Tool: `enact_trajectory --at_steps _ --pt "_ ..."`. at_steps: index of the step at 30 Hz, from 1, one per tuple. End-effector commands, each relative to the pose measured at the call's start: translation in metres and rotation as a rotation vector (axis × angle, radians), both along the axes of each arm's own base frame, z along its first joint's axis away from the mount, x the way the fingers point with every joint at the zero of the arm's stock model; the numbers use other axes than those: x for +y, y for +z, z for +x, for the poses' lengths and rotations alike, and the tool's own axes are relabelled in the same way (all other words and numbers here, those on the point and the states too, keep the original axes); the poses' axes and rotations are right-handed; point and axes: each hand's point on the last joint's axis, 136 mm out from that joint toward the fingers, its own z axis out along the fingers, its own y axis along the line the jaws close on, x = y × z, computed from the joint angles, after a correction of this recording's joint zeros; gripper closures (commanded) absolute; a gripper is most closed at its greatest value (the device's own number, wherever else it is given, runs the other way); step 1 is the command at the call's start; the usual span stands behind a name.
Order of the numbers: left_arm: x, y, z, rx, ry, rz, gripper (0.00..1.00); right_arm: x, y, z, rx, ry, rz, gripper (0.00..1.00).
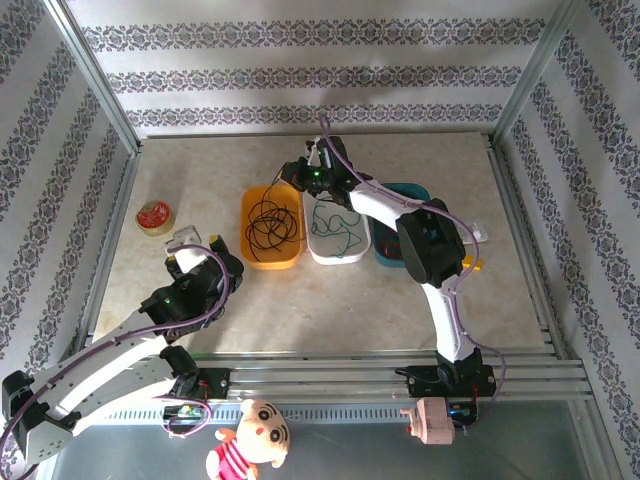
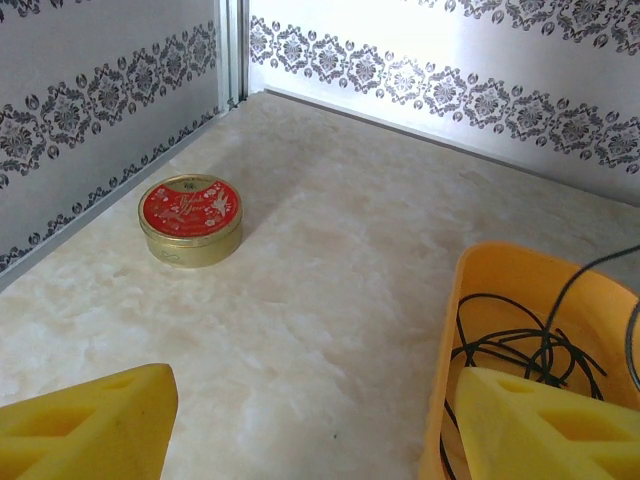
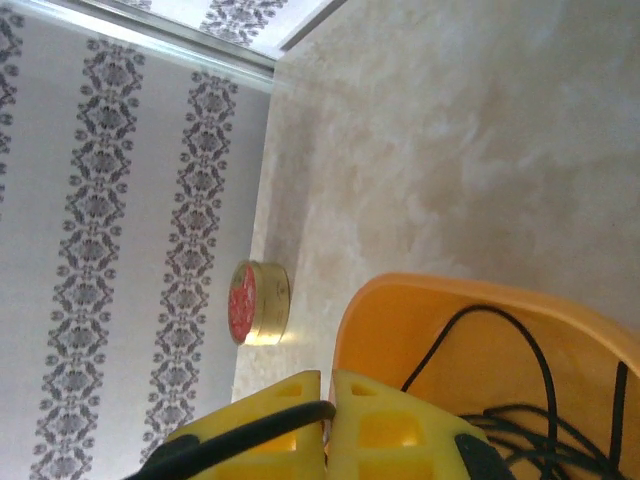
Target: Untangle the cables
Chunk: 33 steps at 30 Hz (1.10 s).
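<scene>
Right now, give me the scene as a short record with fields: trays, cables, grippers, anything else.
orange tray: black cable coiled inside
white tray: green cable inside
teal tray: mostly behind right arm
left gripper: open, empty, over bare table
right gripper: shut on black cable at orange tray
tin: red lid, left of trays
</scene>
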Motion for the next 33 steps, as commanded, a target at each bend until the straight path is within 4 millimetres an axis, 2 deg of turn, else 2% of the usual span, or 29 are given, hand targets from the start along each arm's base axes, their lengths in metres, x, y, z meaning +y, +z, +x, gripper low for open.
enact_trajectory --at_steps 1,6,14,18,21,22,23,24,27,29,33 --pt "0.001 0.001 -0.001 0.012 -0.001 0.005 0.27 0.011 0.01 0.014 -0.002 -0.057 0.03 1.0" --pt "-0.001 0.0 -0.001 0.016 -0.008 -0.007 0.27 0.011 -0.006 0.01 0.001 -0.079 -0.08 1.0" --pt "-0.003 -0.002 0.001 0.02 -0.016 -0.004 0.27 0.004 -0.046 -0.031 -0.021 -0.005 -0.434 1.0" --pt "-0.006 -0.004 0.002 0.029 -0.025 -0.005 0.27 -0.001 -0.05 -0.041 -0.065 0.017 -0.567 1.0" --pt "-0.006 -0.005 0.002 0.029 -0.023 -0.013 0.27 0.0 -0.046 -0.045 -0.111 0.039 -0.633 1.0" --pt "-0.006 -0.004 0.002 0.028 -0.021 -0.015 0.27 0.001 -0.043 -0.046 -0.127 0.044 -0.649 0.95" --pt "-0.006 -0.005 0.002 0.027 -0.021 -0.017 0.26 0.002 -0.038 -0.046 -0.143 0.044 -0.666 0.81" --pt "-0.006 -0.004 0.002 0.026 -0.021 -0.017 0.26 0.003 -0.034 -0.046 -0.158 0.046 -0.674 0.7" --pt "-0.006 -0.001 0.003 0.023 -0.021 -0.008 0.26 0.002 -0.012 -0.046 -0.216 0.027 -0.687 0.55" --pt "-0.006 0.002 0.003 0.021 -0.022 0.001 0.26 -0.004 0.002 -0.045 -0.238 0.002 -0.693 0.51" --pt "-0.004 0.007 0.004 0.018 -0.021 0.032 0.25 -0.019 0.032 -0.049 -0.287 -0.043 -0.689 0.49"
